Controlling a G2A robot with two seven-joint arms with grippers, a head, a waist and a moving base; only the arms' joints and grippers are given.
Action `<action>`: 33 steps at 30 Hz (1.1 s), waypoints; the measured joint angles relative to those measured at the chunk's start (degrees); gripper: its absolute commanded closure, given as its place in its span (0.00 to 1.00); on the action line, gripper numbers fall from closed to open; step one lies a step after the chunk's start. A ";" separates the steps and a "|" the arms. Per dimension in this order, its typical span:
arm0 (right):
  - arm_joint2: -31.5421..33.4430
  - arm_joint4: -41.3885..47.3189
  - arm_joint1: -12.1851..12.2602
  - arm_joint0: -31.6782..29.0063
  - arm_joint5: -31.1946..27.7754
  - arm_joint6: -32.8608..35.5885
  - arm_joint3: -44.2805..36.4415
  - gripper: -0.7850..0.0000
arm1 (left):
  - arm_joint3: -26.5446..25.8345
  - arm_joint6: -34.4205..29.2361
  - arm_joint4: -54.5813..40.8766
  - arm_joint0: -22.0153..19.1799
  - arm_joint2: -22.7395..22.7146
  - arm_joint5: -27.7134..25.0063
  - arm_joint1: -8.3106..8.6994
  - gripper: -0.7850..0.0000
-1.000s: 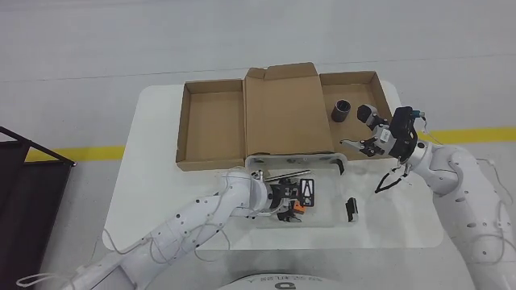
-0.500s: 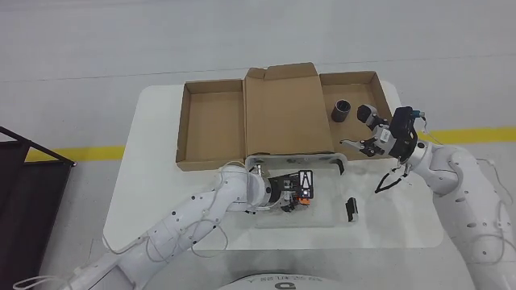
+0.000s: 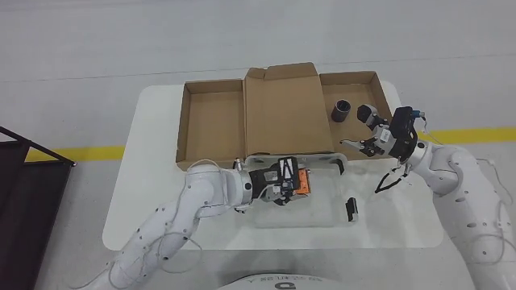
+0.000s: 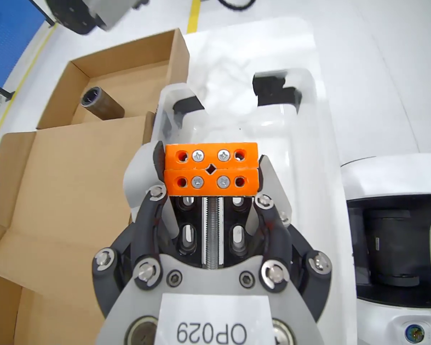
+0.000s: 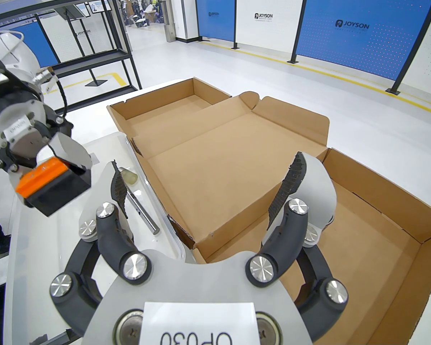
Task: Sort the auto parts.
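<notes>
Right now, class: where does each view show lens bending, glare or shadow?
Right wrist view: the blue fence panels bow and lean, wide-lens bending. Left wrist view: pale streaky glare on the clear tray. Top view: even light, no hard shadows on the table.

A white table point(image 3: 161, 129) carries an open cardboard box point(image 3: 211, 125) toward its far side. A clear tray point(image 3: 318, 209) sits just in front of the box's middle, and a small black part point(image 3: 351, 209) lies at the tray's right end.
</notes>
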 measured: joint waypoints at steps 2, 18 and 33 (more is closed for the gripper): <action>0.00 0.00 0.00 0.00 0.00 0.00 0.00 0.00 | -2.91 -0.47 -1.85 1.91 -2.27 -1.39 0.68 1.00; 0.00 0.00 0.00 0.00 0.00 0.00 0.00 0.00 | -16.33 -2.69 3.63 12.60 -22.10 2.39 4.44 1.00; 0.00 0.00 0.00 0.00 0.00 0.00 0.00 0.00 | 11.45 -5.07 3.29 -2.52 -20.10 17.25 2.60 1.00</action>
